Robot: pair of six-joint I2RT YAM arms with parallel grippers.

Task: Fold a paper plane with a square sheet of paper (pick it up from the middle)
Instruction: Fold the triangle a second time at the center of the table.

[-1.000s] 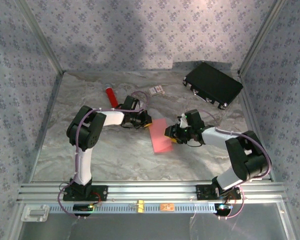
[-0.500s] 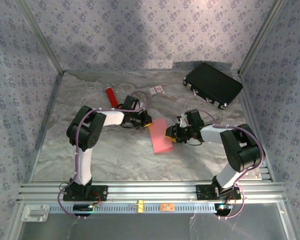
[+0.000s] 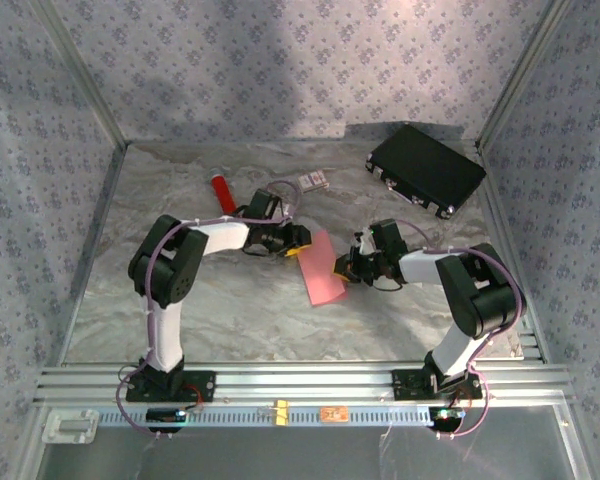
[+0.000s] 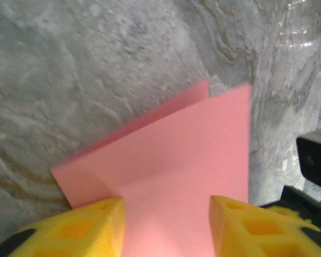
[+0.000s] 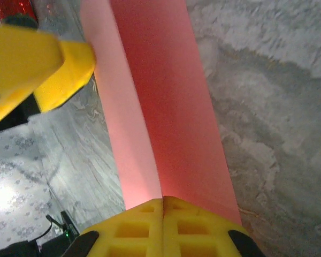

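Top view: the black case lies shut at the table's far right corner, so you cannot tell what is in it. A red cylinder and a small printed card lie loose near the far edge, well apart from the case.

The square sheet of paper, folded over on itself, sits mid-table between your two arms. Your right gripper has its jaws closed on the sheet's right edge. The right wrist view shows the gripper pinching the paper along a free lengthwise edge. Your left gripper is at the sheet's far left corner. In the left wrist view its jaws stand apart, with the paper lying between them.

Compared with a second ago, the hold has passed from left to right. The left jaws, then clamped, are now parted, and the right jaws, then parted, are now pinched. The right elbow has swung inward.
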